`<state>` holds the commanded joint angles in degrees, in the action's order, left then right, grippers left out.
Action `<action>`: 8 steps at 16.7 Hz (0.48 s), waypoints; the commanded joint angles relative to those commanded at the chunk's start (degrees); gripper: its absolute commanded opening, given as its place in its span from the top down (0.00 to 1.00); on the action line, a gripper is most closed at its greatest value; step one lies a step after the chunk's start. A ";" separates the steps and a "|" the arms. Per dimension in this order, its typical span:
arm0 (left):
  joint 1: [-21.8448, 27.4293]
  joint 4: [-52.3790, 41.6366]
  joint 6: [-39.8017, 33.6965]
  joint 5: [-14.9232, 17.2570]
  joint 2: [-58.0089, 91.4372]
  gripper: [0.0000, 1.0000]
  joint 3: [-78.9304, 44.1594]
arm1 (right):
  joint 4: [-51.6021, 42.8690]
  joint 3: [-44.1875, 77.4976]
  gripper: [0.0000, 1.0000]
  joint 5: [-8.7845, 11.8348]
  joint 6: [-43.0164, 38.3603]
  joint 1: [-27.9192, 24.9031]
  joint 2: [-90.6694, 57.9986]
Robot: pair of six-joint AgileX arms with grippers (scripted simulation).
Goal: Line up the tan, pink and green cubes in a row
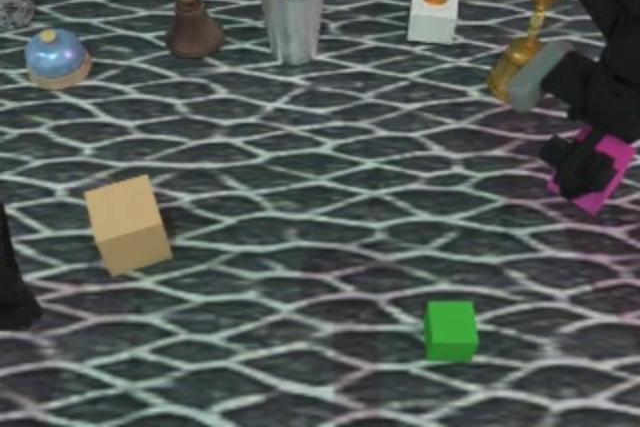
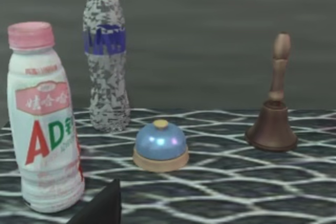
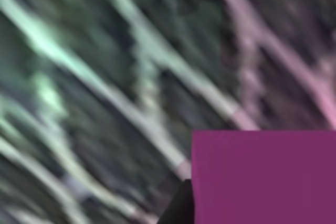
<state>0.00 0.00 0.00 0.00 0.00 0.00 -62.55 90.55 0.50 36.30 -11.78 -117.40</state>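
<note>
The tan cube, the largest, rests on the left half of the table. Near the front, right of centre, sits the small green cube. At the far right the pink cube lies turned at an angle. My right gripper is down over it and shut on it. The right wrist view shows the pink cube close up, with one dark finger flush against its side. My left arm stays parked at the left edge. Only one of its fingers shows, standing wide, with nothing near it.
Along the back stand a blue call bell, a wooden hand bell, a steel cup, a white block with an orange dot and a gold trophy. A pink-capped bottle and a speckled bottle stand at the back left.
</note>
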 joint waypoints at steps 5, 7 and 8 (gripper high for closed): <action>0.00 0.00 0.00 0.00 0.00 0.00 0.00 | -1.05 0.99 1.00 0.00 0.91 -6.50 -0.23; 0.00 0.00 0.00 0.00 0.00 0.00 0.00 | -1.85 1.50 1.00 0.01 1.70 -12.97 -0.17; 0.00 0.00 0.00 0.00 0.00 0.00 0.00 | -2.27 1.70 1.00 0.03 2.11 -16.70 -0.10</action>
<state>0.00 0.00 0.00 0.00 0.00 0.00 -64.82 92.25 0.54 38.41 -28.48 -117.50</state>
